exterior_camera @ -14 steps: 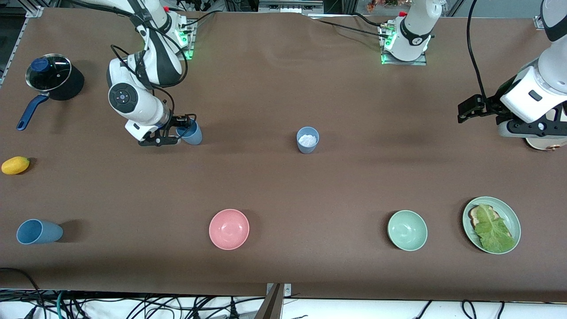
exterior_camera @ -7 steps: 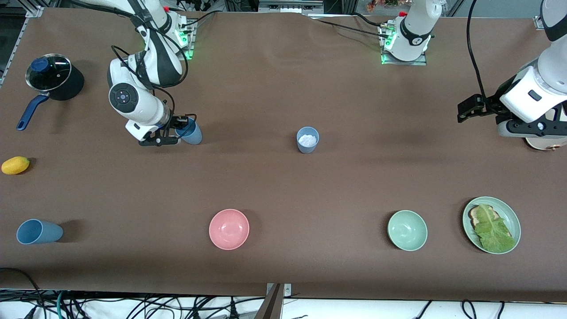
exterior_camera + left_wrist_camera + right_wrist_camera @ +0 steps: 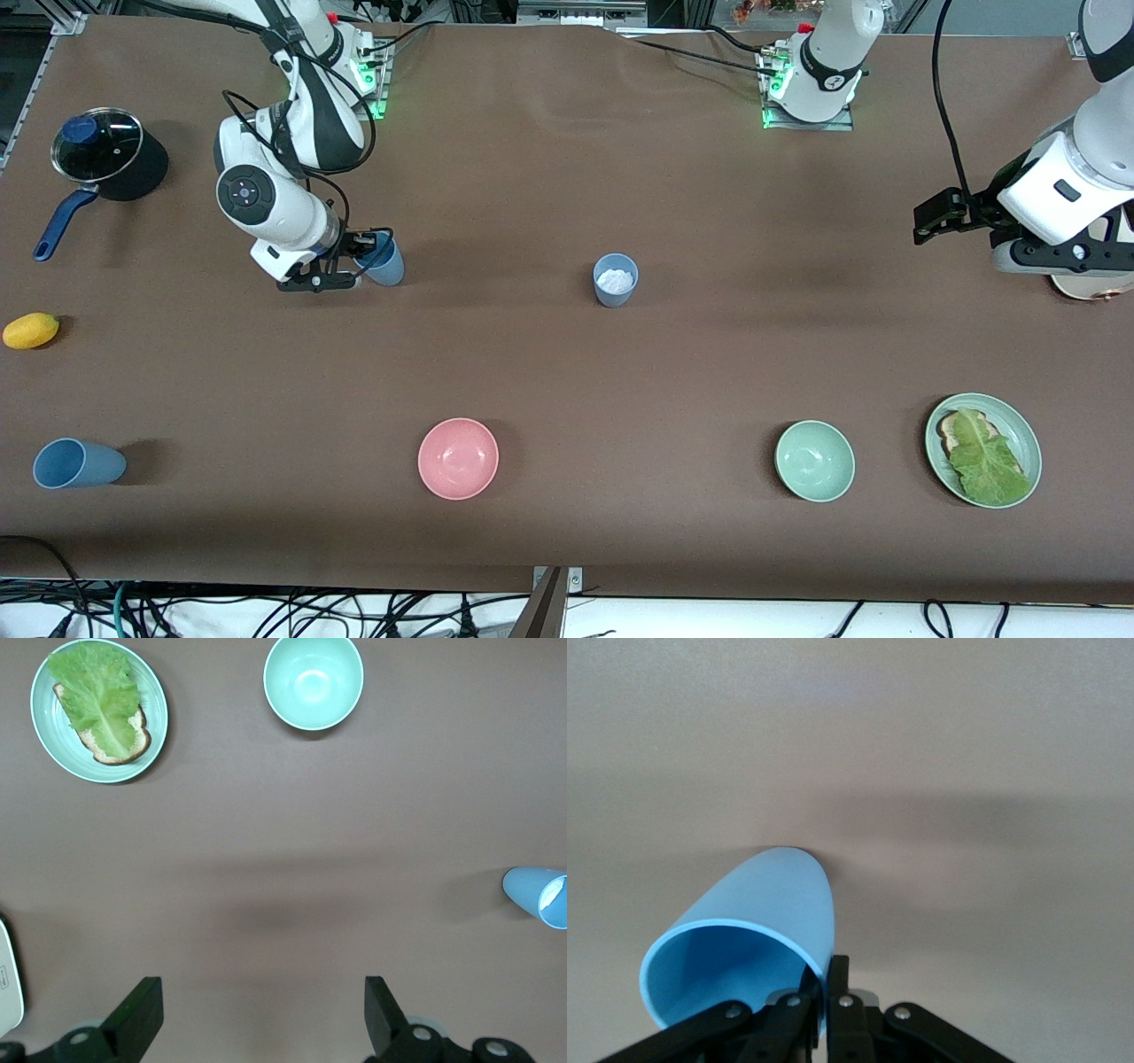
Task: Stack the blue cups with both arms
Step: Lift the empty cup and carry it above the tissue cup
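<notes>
The bright blue cup [image 3: 383, 262] sits in the grasp of the right gripper [image 3: 356, 261]. The right wrist view shows the jaws clenched on the cup's rim wall [image 3: 749, 943], one finger inside the mouth and one outside. The cup is tilted, with its mouth turned toward the gripper. Whether its base has left the table [image 3: 567, 372] cannot be determined.

The grey-blue cup [image 3: 615, 280] serves as the landmark. It stands upright near the table's middle, with something white inside it. The bright blue cup is well apart from it, toward the right arm's end of the table and at about the same distance from the front camera. A third blue cup [image 3: 75, 463] lies on its side, nearer to the front camera than the landmark and close to the table edge at the right arm's end.

The left gripper [image 3: 941, 217] is held above the table toward the left arm's end, well apart from the landmark. Its jaws are released and hold nothing. The left arm waits.

Other items: a pink bowl [image 3: 458, 458] and a green bowl [image 3: 814, 461], both nearer to the front camera than the landmark; a green plate [image 3: 1028, 434] with bread and lettuce, beside the green bowl; a dark pot [image 3: 111, 165] with a blue handle and a yellow fruit [image 3: 31, 330], both toward the right arm's end.

Progress assessment: the task is at an early stage. One cup is grasped. No cup is nested in another. Remaining work, as judged: lift and carry the grasped cup, then seat it with another blue cup. The white content in the landmark cup could obstruct nesting there.
</notes>
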You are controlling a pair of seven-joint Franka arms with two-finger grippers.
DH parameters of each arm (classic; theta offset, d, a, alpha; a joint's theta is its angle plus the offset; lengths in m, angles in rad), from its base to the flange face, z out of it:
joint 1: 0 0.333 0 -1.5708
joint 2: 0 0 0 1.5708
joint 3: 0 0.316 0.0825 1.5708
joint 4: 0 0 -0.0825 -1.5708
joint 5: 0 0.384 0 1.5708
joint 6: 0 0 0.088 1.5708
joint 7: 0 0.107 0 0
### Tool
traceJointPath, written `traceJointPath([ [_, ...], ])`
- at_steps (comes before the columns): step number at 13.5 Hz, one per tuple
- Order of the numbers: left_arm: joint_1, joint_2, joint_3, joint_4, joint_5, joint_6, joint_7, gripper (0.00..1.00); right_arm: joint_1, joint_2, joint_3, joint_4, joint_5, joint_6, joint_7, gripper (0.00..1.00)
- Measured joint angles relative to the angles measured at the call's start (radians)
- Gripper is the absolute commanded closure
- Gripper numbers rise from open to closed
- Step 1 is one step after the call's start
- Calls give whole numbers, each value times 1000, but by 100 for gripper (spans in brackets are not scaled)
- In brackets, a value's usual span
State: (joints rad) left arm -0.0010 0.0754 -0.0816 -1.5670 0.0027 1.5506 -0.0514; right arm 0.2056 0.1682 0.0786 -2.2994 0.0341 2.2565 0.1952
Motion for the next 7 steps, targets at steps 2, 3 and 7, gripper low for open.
traceJointPath([
  [2, 0, 0, 0, 0, 0, 0, 0, 0, 0, -4, 0, 36, 0, -44, 0, 100],
  [3, 0, 0, 1, 0, 0, 0, 0, 0, 0, -5, 0, 79, 3, -98, 0, 100],
  [7, 0, 0, 2, 0, 0, 0, 0, 0, 39, 9, 3, 327, 77, -335, 73, 100],
])
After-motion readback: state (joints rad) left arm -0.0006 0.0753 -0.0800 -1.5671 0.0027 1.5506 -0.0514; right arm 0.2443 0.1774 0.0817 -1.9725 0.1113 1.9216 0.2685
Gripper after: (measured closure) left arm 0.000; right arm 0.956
